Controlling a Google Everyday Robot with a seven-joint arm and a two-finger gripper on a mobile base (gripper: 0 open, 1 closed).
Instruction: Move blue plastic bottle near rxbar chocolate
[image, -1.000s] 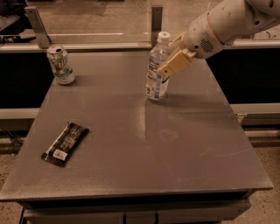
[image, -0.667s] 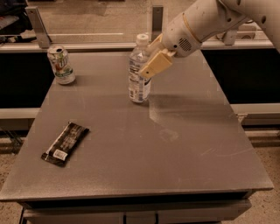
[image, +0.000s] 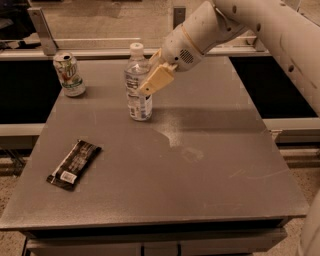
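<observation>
Blue plastic bottle (image: 137, 103), pinched upright between the jaws of the gripper (image: 147, 86), is now further left than one second ago, so it comes closer to the rxbar chocolate (image: 74, 164), still well apart, near-left of the jaws.

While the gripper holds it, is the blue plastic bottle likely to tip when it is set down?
Probably tippy: the blue plastic bottle is tall with a narrow base. Its clear plastic may flex where the gripper clamps its middle.
</observation>
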